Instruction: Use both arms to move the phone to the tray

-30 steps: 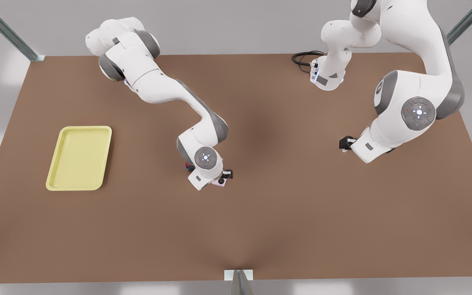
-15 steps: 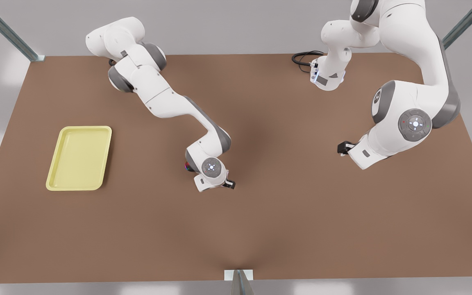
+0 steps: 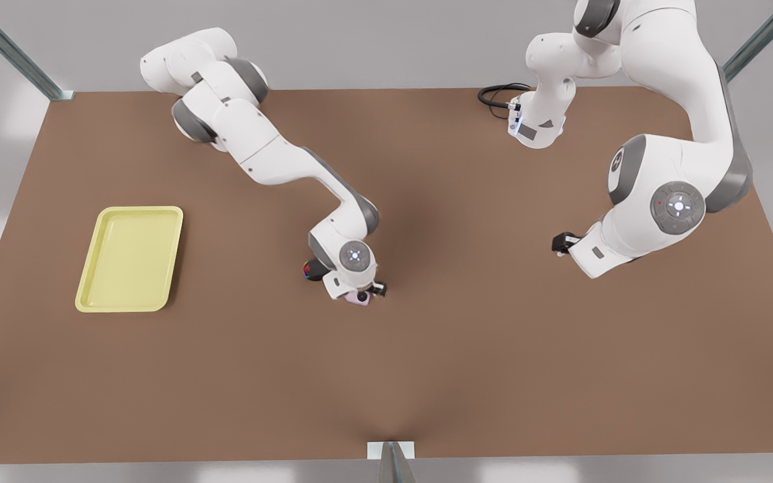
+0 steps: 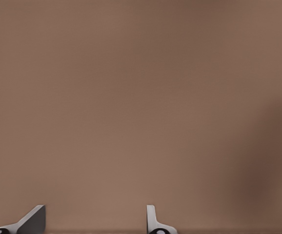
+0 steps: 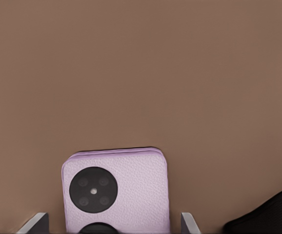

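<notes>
1. Compared with half a second ago, the phone is uncovered again below the right hand, near the middle of the surface.
2. The right fingers are seen spread on both sides of the phone; it is judged not yet gripped.
3. The left hand waits well apart, spread and empty.
4. The tray lies far off, at the front view's left.

phone: lilac, flat, mid-table, camera up | tray: pale yellow, well apart
</notes>
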Controlling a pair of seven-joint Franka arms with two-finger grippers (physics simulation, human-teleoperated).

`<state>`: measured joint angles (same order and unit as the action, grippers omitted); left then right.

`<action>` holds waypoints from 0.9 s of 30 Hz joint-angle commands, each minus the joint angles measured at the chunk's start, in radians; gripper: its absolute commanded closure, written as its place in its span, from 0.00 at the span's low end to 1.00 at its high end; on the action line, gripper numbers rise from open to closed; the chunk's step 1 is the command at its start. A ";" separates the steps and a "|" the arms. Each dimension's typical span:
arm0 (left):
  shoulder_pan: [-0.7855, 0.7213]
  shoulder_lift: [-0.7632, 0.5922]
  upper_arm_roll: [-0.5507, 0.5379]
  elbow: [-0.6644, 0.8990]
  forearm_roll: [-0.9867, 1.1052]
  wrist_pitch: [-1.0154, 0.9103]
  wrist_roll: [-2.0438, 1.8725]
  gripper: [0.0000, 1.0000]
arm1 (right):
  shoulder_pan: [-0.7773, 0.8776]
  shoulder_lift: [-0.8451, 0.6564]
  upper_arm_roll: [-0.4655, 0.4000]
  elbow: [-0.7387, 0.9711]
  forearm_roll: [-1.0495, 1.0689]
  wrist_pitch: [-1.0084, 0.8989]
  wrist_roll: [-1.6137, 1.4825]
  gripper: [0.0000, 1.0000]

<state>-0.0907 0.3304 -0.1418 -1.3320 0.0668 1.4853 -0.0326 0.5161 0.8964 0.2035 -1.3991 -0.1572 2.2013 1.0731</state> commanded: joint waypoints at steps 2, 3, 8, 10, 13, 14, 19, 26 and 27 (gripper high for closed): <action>0.000 -0.001 0.001 0.002 0.001 0.000 0.013 0.00 | -0.005 -0.025 0.002 -0.054 -0.010 0.115 -0.041 0.00; 0.000 -0.001 0.007 0.002 -0.001 0.000 0.014 0.00 | -0.004 -0.027 0.002 -0.055 -0.010 0.115 -0.041 0.00; 0.000 0.009 0.008 0.008 0.001 0.000 0.014 0.00 | -0.001 -0.016 0.004 -0.047 -0.008 0.117 -0.057 0.00; 0.000 0.012 0.013 0.008 -0.001 0.000 0.014 0.00 | -0.002 -0.014 0.004 -0.052 -0.010 0.117 -0.087 0.00; 0.000 0.012 0.013 0.008 -0.001 0.000 0.014 0.00 | -0.007 -0.016 0.004 -0.054 -0.010 0.115 -0.122 0.00; 0.000 0.012 0.013 0.008 -0.001 0.000 0.014 0.00 | -0.008 -0.017 0.004 -0.054 -0.010 0.114 -0.122 0.00; 0.000 0.016 0.013 0.008 -0.001 0.001 0.014 0.00 | -0.005 -0.007 0.004 -0.054 -0.010 0.117 -0.121 0.00; 0.000 0.018 0.021 0.008 -0.002 0.015 0.016 0.00 | -0.005 0.001 0.004 -0.052 -0.008 0.117 -0.117 0.00; 0.000 0.018 0.019 0.008 -0.002 0.015 0.016 0.00 | -0.005 0.001 0.004 -0.052 -0.008 0.117 -0.121 0.00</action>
<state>-0.0904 0.3494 -0.1220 -1.3243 0.0641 1.4964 -0.0209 0.5104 0.8981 0.2070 -1.4515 -0.1666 2.3166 0.9938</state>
